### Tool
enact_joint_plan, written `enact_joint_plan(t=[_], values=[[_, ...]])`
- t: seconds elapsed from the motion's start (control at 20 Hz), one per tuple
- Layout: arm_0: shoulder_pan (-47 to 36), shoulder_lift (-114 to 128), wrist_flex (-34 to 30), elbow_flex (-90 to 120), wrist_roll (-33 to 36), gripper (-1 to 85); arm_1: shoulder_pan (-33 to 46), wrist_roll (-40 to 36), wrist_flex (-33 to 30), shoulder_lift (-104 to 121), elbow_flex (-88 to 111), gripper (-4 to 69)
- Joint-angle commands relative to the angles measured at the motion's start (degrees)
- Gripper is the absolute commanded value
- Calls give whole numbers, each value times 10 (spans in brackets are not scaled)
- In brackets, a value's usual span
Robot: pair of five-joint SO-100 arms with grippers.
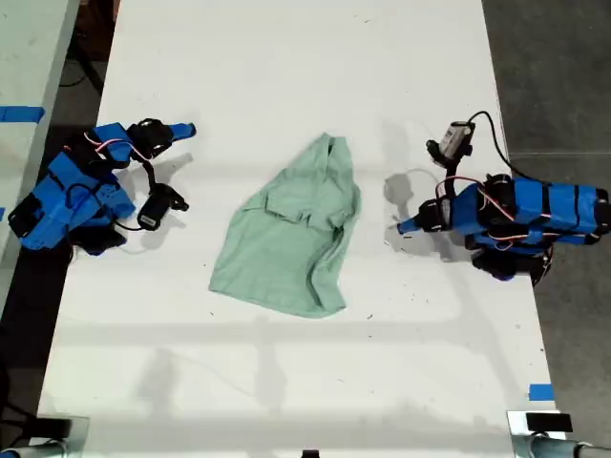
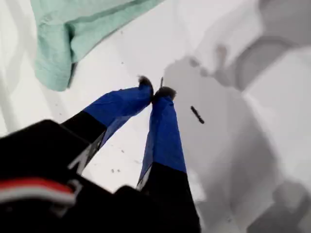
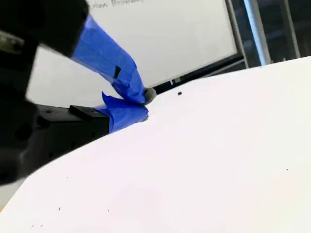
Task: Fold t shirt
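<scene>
The pale mint-green t shirt lies crumpled in a rough triangle at the middle of the white table. My first gripper is on the arm at the exterior view's right. It points at the shirt from a short gap away, just above the table. In the first wrist view its blue fingertips meet, shut on nothing, with a shirt edge beyond them. My second gripper, on the arm at the exterior view's left, is well apart from the shirt. It is shut and empty.
Both arm bases sit at the table's side edges in the exterior view. A blue tape mark is near the lower right corner of that view. Another table with blue tape stands at that view's left. Dark floor lies beyond the right edge.
</scene>
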Motion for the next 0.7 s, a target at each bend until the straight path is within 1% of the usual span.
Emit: enact_joint_plan(t=[0.0, 0.1, 0.25, 0.35, 0.65], values=[[-9, 4, -4, 18, -2, -3, 26, -51, 4, 121, 62, 8], [-9, 4, -4, 18, -3, -3, 48, -92, -19, 121, 93, 10], [-8, 4, -4, 18, -4, -3, 62, -112, 3, 121, 100, 10], [-8, 4, -4, 18, -4, -3, 72, -91, 47, 121, 102, 10], [-7, 4, -4, 18, -5, -3, 66, -54, 61, 121, 103, 10]])
